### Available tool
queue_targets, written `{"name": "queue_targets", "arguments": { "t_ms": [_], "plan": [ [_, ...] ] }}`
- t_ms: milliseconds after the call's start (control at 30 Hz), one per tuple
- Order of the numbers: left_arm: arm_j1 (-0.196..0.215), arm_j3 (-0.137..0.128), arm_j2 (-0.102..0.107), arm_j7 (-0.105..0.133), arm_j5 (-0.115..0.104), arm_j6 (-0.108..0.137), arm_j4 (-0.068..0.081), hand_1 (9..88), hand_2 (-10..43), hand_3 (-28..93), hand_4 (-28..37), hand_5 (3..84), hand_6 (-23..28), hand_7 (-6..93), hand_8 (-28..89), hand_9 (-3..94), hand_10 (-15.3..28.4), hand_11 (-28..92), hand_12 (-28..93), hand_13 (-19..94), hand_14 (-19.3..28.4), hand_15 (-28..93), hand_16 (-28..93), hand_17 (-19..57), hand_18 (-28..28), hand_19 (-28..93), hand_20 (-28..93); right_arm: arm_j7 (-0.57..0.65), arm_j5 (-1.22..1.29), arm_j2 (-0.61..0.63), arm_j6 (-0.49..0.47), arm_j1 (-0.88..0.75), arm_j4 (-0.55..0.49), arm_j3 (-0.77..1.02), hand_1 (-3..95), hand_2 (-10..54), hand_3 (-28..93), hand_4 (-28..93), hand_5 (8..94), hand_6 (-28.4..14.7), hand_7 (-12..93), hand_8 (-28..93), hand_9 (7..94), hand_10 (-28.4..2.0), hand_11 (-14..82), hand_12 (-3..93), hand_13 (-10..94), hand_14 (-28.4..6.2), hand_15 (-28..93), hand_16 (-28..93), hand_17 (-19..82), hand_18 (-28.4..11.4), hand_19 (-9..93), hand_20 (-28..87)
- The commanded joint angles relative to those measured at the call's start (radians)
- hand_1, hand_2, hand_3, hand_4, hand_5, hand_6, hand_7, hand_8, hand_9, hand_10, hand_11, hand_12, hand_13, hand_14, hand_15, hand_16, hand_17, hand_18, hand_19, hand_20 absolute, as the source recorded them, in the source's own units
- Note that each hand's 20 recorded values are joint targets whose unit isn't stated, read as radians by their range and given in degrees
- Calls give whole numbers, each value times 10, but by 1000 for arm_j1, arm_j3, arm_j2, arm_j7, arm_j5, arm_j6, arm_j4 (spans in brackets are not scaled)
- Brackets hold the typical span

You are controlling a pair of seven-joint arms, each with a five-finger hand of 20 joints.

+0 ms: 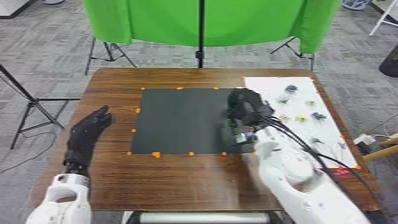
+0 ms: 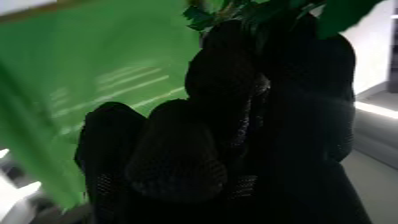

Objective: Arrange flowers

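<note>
Green leaves (image 2: 349,15) stick out beyond the right fingers (image 1: 244,102).

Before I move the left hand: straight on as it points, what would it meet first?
Over the table, the way looks free for the left hand, passing left of the dark mat. Past the far edge, perhaps the green cloth; depth is unclear.

The table (image 1: 195,182) is brown wood with a low sheen, its grain showing. The dark mat (image 1: 178,120) on it looks smooth and matt; the white sheet (image 1: 262,83) is flat and papery. The left hand (image 1: 86,134) and right hand (image 1: 240,104) wear dull black fabric, with a dotted mesh texture on the right. The arm shells look like smooth white plastic. The backdrop (image 1: 209,25) is green cloth, softly folded.
</note>
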Motion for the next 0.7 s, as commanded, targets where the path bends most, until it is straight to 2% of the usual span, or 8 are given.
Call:
{"name": "queue_targets", "arguments": {
  "t_ms": [33,167,200,300,467,567,700],
  "plan": [
    [-12,-5,18,14,-55,65,31,195,-46,672,-235,434,16,92,-58,435,110,101,139,344,140,97,27,67,114,17,193,-19,19,-235,-64,98,48,-102,850,-95,-283,780,745,-23,427,321,864,-120,500,351,937,-24,680,279,744,-86,932,581],
    [-11,12,9,15,-49,62,29,190,-43,676,-248,433,15,91,-58,435,110,101,139,344,138,99,25,65,112,16,193,-10,24,-312,-95,93,119,-136,850,-95,-283,780,746,-25,429,316,864,-121,504,348,937,-24,684,279,745,-87,932,589],
    [-7,18,9,20,-46,63,24,189,-44,677,-249,433,15,91,-58,435,110,101,139,343,138,99,25,65,112,16,193,6,42,-322,-109,92,129,-145,849,-95,-283,781,746,-25,430,314,864,-121,505,347,937,-24,684,279,745,-87,932,590],
    [-26,41,8,30,-43,53,30,187,-45,679,-250,433,15,92,-57,434,109,101,139,342,137,99,24,62,111,14,191,31,67,-337,-124,94,166,-174,849,-95,-282,780,746,-25,434,309,863,-121,508,345,937,-24,686,279,745,-90,932,595],
    [-40,68,10,41,-40,45,23,185,-48,680,-250,431,16,90,-57,434,109,99,139,340,136,98,23,60,109,13,186,34,52,-366,-135,81,224,-185,846,-95,-282,776,745,-24,440,299,862,-122,512,341,937,-24,686,280,745,-89,932,600],
    [-47,83,5,40,-30,33,20,184,-50,682,-250,431,15,90,-56,434,109,99,139,340,136,98,23,60,107,13,183,31,24,-376,-125,69,251,-177,846,-95,-282,775,742,-23,446,291,862,-121,513,339,937,-23,685,282,745,-88,932,601],
    [-63,93,6,37,-27,13,21,184,-51,683,-250,431,15,91,-56,434,108,99,140,339,136,99,23,58,106,14,181,38,38,-377,-104,68,272,-174,848,-95,-282,757,741,-22,449,279,862,-121,509,337,937,-20,679,284,744,-86,932,598]
  ]
}}
